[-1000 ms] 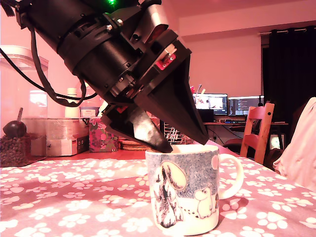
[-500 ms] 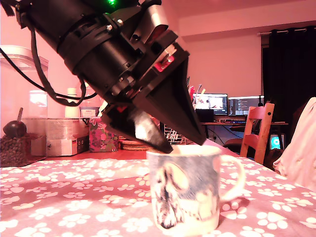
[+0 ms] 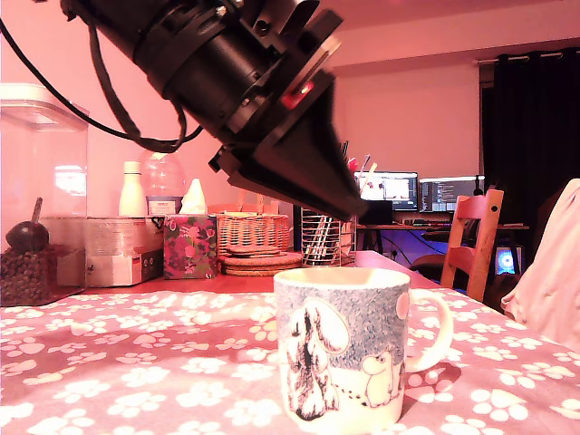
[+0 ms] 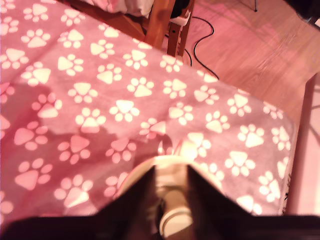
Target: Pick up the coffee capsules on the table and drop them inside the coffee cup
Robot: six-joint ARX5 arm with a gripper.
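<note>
**Exterior view.** The end effector [image 3: 355, 212] hangs above the coffee cup [image 3: 349, 349], apart from its rim, with the black arm body slanting up toward the exterior view's left. From this side the two fingers overlap into a single dark wedge. The cup stands upright on the table [image 3: 136, 362], near the camera, with its loop handle toward the exterior view's right. The table is covered by a pink cloth printed with white paw marks.

Along the far edge of the table, from the exterior view's left to its right, stand:
- a clear container [image 3: 41, 181] with a dark round-headed scoop [image 3: 27, 236];
- a white bottle [image 3: 132, 188];
- a floral box [image 3: 190, 246];
- a wicker basket [image 3: 245, 231];
- a wire-mesh holder [image 3: 324, 240].

A wooden chair [image 3: 476, 240] and lit monitors [image 3: 417, 192] lie farther back, at the exterior view's right.

**Wrist view.** The end effector [image 4: 171, 170] looks down at a slant, its fingers [image 4: 135, 200] closing with a narrow gap between them. Through that gap the cup's pale rim [image 4: 142, 167] and interior are visible. Inside the cup lies one pale cream capsule [image 4: 175, 220], rimmed end showing, untouched by either finger. Beyond the table edge is a wooden floor [image 4: 250, 45].
</note>
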